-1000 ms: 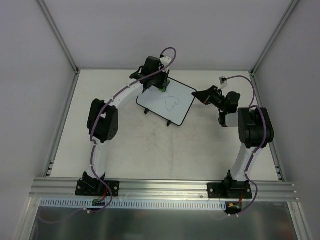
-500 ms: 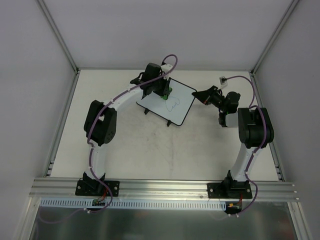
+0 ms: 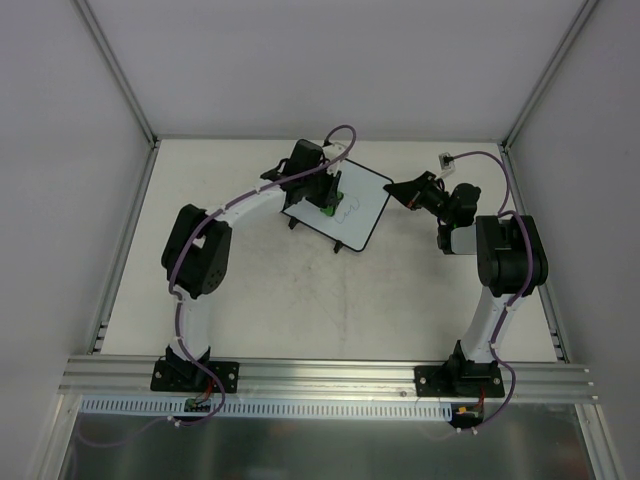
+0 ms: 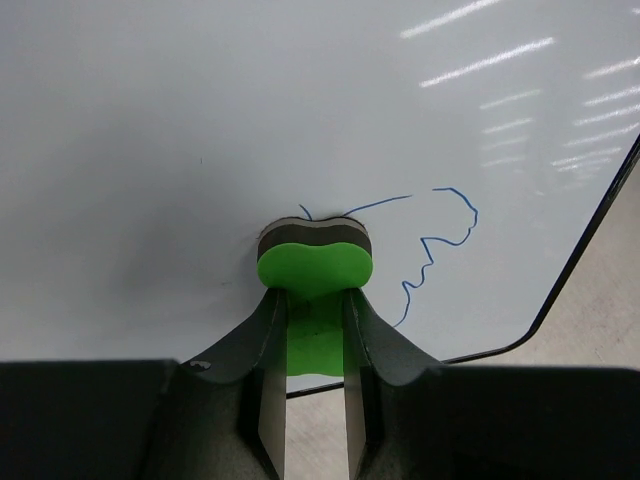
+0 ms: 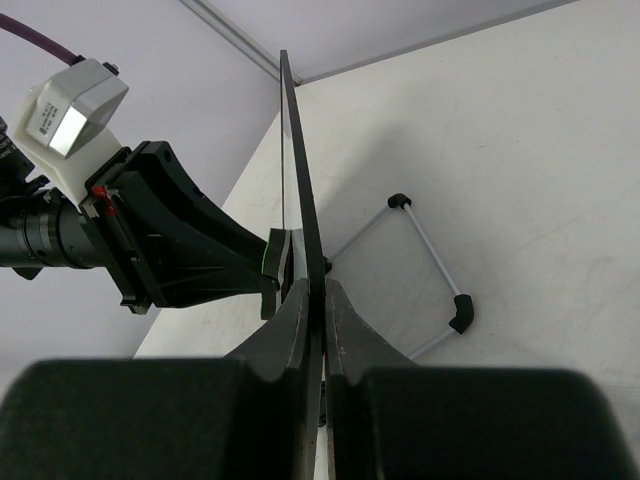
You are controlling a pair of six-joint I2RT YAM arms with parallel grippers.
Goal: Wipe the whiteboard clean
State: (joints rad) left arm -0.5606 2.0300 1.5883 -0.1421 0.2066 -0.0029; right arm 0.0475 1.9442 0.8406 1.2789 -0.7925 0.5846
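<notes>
Fingers (image 4: 268,350) of the left gripper (image 4: 313,300) pinch narrow on a green eraser (image 4: 315,262), dark felt pad pressed flat vs. the whiteboard (image 4: 200,120). Blue scribble (image 4: 440,245) starts right at the pad's top edge & runs off to the right in the left wrist view, toward the board's rounded corner and black frame; the left side of the pad looks bare white. So, as I judge it, the next wipe needs to go sideways that way, w/ pressure kept on. Right gripper (image 5: 312,300) is closed tight on the board's edge, seen edge-on from that wrist, steadying it only; the left arm is the one on the ink. From above, the board sits on the table (image 3: 300,300) at mid-far, tilted up on its feet (image 3: 337,250), between both grippers. Count: 1 board, 1 eraser, 1 scribble, 2 feet, 2 arms.
</notes>
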